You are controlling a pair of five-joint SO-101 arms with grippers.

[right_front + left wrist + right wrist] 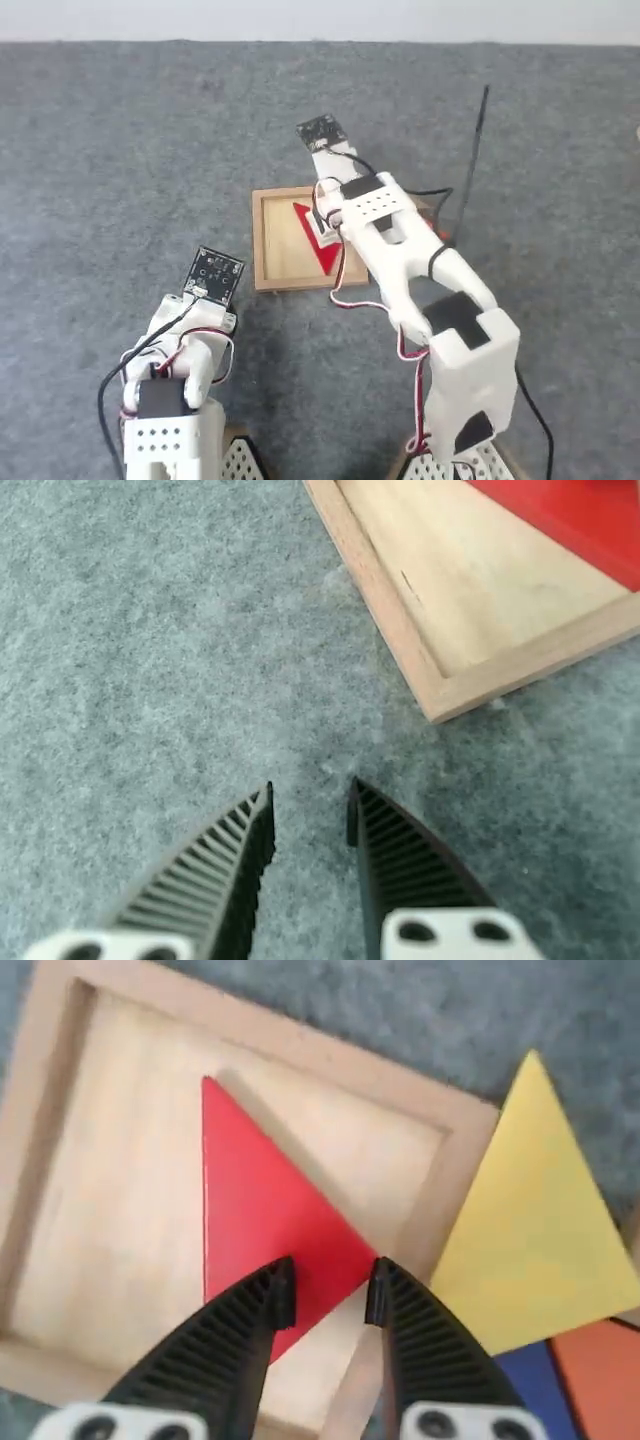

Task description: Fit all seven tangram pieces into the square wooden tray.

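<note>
Right gripper (328, 1285): jaws slightly parted, empty, above red triangle (255, 1200) lying flat in tray (300, 1050). Left gripper (310, 800): parted, empty, over carpet (150, 630) by tray's near-left corner. Yellow triangle (530, 1230), blue piece (530, 1380) and orange piece (600, 1370) just right of tray. I judge pieces light, stiff, smooth: pinch across edges. Grey carpet; pale wall far.

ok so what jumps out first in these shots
The red triangle lying in the square wooden tray grabs the eye, with the right gripper open just above one of its corners. Next comes the big yellow triangle just outside the tray's rim, a blue piece and an orange piece beside it. The left gripper hangs open over grey carpet near a tray corner.
</note>
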